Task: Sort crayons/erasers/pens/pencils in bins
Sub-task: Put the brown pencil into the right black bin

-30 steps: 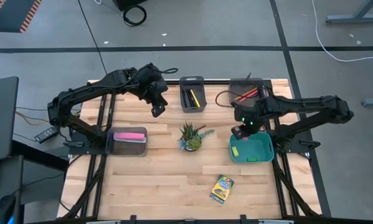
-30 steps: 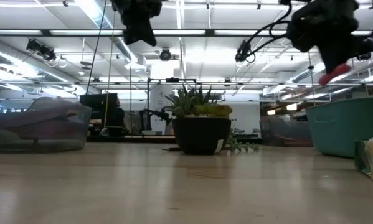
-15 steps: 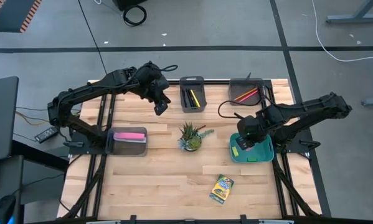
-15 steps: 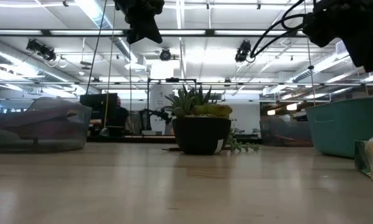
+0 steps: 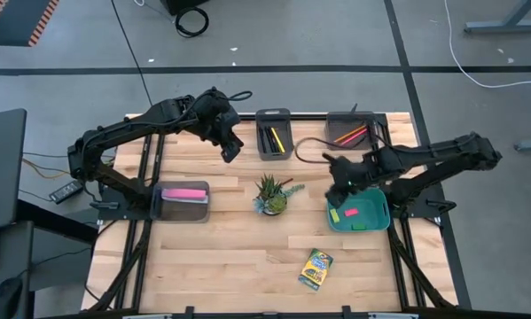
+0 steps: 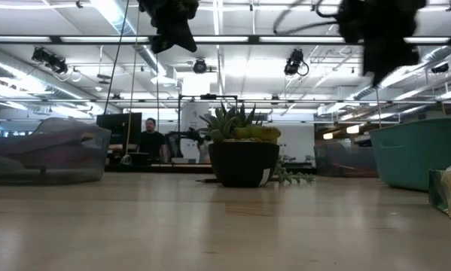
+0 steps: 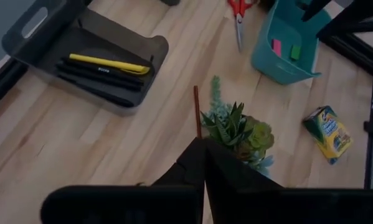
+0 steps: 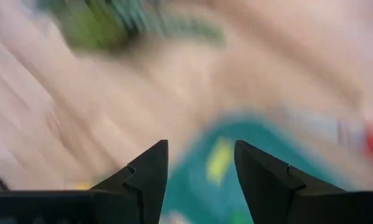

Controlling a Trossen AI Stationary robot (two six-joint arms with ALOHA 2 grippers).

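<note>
Teal bin: at 3 o'clock from the plant; a pink eraser has been added beside the yellow-green one since a second ago.
Right gripper: fingers spread, emptied, pulled back to the bin's 11 o'clock corner.
Left gripper: clenched, nothing seen held, parked at 11 o'clock.
Crayon box: unsorted at 5 o'clock; likely next.

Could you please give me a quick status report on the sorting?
Right pincer open, empty, beside teal bin. Red-pink eraser in bin. Left pincer shut, aloft. Crayon box unsorted.
</note>
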